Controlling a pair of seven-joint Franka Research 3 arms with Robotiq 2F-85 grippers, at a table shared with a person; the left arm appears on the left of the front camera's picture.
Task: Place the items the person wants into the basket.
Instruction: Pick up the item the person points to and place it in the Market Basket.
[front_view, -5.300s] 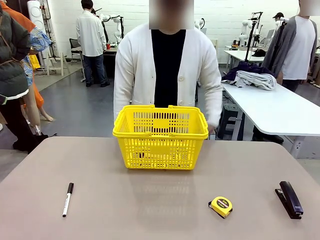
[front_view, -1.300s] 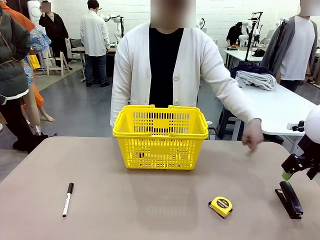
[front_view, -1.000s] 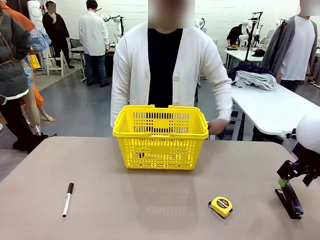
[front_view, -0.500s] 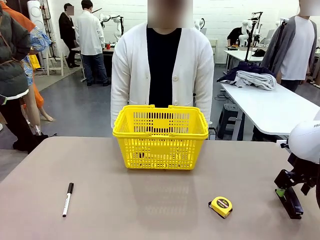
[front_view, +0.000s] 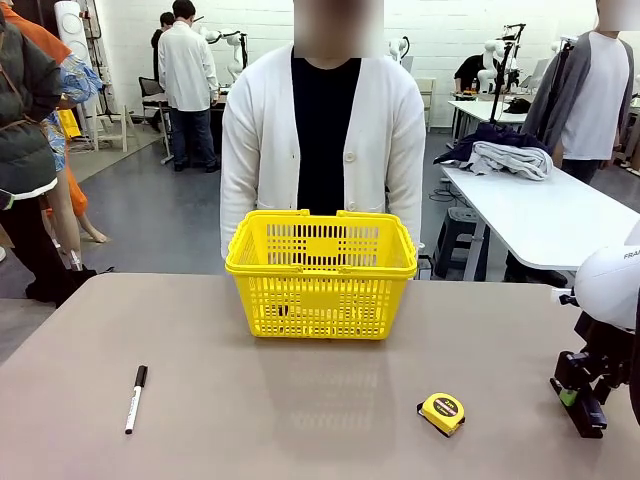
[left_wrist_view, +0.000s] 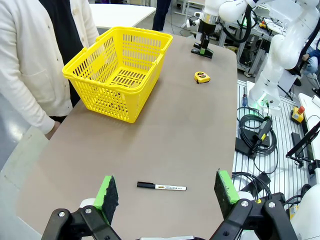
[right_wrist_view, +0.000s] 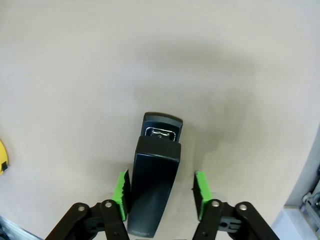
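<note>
A long black stapler (right_wrist_view: 156, 165) lies flat on the table at the near right, its near end (front_view: 590, 420) poking out below my right gripper (front_view: 574, 392). In the right wrist view, my right gripper (right_wrist_view: 160, 192) straddles the stapler. One green pad (right_wrist_view: 121, 194) sits against the stapler's side, while the other pad (right_wrist_view: 200, 192) stands a gap away. The yellow basket (front_view: 320, 300) stands mid-table in front of the person (front_view: 325, 130) in a white cardigan, whose arms hang down. My left gripper (left_wrist_view: 166, 190) hovers open, high over the table's left end.
A white marker with a black cap (front_view: 134, 398) lies at the near left, under my left gripper (left_wrist_view: 161, 187). A yellow tape measure (front_view: 441, 412) sits left of the stapler. Bare table stretches between these and the basket (left_wrist_view: 117, 70).
My right gripper has come down around the stapler and its jaws have narrowed. The person's outstretched hand has drawn back to their side.
</note>
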